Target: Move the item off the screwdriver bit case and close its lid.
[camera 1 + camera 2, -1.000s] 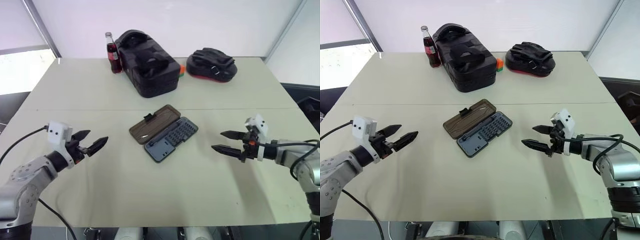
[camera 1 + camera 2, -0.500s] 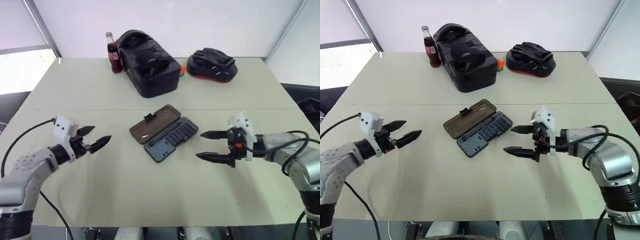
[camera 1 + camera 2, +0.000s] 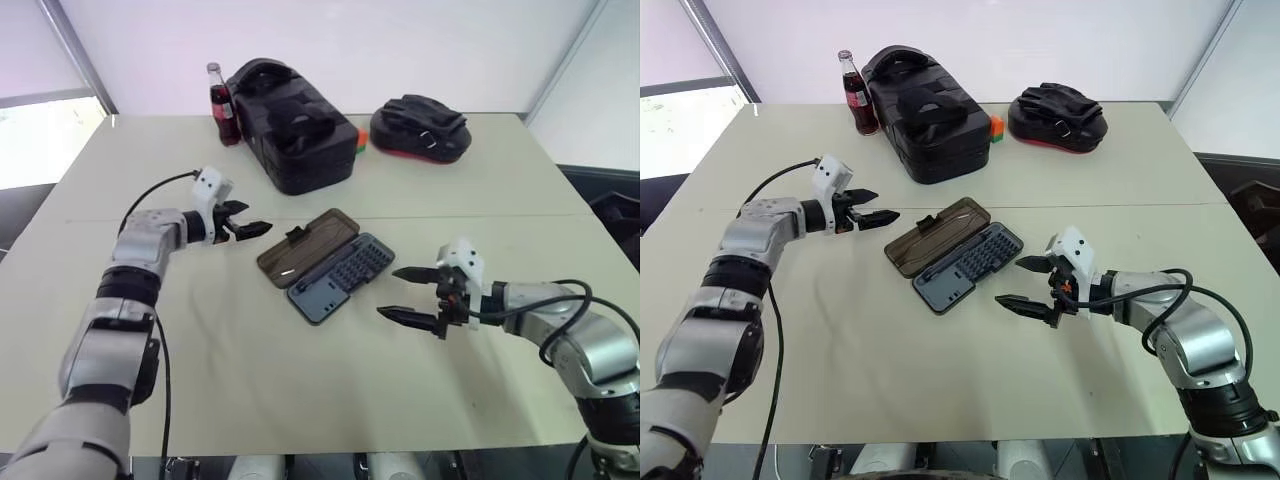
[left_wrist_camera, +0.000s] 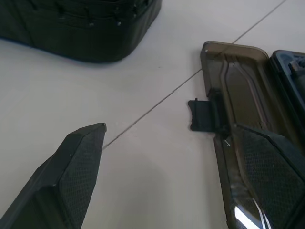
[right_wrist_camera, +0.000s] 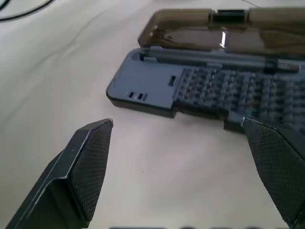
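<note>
The screwdriver bit case (image 3: 970,267) lies open mid-table (image 3: 940,400), its lid (image 3: 937,237) flat toward the far edge. The left gripper (image 3: 872,216), fingers spread, points at the latch side, seemingly to flip it; the right gripper (image 3: 1023,284), also spread, waits beside the tray, probably to steady it.

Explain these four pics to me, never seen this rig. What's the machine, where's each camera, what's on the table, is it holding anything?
It is a humanoid robot with two arms, each ending in a two-finger gripper. Two pictures come from a stereo camera on its head, looking down over the table. The other two come from cameras on the wrists, looking along each gripper's fingers.

On the table lies the screwdriver bit case, open, with its brown lid flat beside the bit tray. Farther back stand a cola bottle, a big black bag and a smaller black and red bag.

The left gripper and the right gripper are both open and hold nothing.
</note>
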`<state>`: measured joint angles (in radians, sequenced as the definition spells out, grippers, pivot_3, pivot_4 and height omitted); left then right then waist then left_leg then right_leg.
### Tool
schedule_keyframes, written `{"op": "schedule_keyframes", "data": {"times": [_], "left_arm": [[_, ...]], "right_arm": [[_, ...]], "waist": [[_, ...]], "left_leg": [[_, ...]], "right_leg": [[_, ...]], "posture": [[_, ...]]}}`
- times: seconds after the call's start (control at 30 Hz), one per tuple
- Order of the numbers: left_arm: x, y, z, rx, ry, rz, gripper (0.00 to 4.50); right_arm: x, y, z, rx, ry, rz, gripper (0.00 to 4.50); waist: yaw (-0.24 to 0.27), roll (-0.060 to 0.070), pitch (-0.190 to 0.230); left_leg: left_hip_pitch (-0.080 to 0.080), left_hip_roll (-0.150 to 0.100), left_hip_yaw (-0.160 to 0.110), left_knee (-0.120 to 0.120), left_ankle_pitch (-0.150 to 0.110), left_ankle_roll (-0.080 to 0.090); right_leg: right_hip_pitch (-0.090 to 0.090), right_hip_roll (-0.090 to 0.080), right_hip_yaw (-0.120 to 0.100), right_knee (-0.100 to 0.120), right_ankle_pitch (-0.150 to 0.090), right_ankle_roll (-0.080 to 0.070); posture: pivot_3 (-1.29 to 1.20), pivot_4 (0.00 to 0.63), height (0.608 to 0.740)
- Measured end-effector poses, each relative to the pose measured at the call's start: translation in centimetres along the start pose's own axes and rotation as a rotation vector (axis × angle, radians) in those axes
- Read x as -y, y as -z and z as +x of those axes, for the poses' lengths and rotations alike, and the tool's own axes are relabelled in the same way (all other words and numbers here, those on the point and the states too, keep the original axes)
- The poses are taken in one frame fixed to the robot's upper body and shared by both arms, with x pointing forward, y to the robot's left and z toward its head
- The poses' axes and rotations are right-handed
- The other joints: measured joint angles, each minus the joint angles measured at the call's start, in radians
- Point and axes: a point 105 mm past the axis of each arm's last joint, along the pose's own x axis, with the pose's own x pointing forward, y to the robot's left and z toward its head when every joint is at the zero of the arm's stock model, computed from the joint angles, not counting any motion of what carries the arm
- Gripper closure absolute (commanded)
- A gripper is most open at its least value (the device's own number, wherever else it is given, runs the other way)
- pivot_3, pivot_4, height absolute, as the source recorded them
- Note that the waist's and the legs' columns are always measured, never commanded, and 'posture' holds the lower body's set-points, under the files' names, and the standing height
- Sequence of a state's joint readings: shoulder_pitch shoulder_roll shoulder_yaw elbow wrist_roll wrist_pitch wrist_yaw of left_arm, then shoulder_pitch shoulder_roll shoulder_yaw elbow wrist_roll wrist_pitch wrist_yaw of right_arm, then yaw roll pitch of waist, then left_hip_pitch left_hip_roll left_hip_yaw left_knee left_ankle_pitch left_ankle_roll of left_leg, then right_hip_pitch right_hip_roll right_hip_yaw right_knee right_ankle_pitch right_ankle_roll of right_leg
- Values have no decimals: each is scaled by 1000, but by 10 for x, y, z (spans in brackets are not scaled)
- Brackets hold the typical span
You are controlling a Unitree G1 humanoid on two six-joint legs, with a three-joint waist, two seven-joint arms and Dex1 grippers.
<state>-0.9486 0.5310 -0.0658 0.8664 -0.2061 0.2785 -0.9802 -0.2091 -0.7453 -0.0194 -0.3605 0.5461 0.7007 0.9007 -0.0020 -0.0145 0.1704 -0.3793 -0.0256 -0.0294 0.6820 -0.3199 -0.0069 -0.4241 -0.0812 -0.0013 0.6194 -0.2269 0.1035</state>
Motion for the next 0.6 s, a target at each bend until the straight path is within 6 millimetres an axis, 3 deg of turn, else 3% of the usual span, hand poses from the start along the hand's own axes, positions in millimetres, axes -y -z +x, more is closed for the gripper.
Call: {"op": "schedule_keyframes", "data": {"times": [0.33,0.5,0.6], "left_arm": [[29,25,33,-86,128,57,32],[34,33,37,-123,146,104,32],[34,35,38,-139,139,122,827]], "right_arm": [[-5,-2,-2,33,64,6,0],[-6,0,-2,32,70,10,0],[-5,-1,-3,32,74,7,0]], "waist": [[3,0,0],[5,0,0],[7,0,0]], "left_leg": [[-1,0,0,1,0,0],[-1,0,0,1,0,0],[1,0,0,2,0,0]], "right_leg": [[0,0,0,1,0,1],[0,0,0,1,0,1],[1,0,1,2,0,1]], "posture": [[0,150,740],[0,150,740],[0,150,740]]}}
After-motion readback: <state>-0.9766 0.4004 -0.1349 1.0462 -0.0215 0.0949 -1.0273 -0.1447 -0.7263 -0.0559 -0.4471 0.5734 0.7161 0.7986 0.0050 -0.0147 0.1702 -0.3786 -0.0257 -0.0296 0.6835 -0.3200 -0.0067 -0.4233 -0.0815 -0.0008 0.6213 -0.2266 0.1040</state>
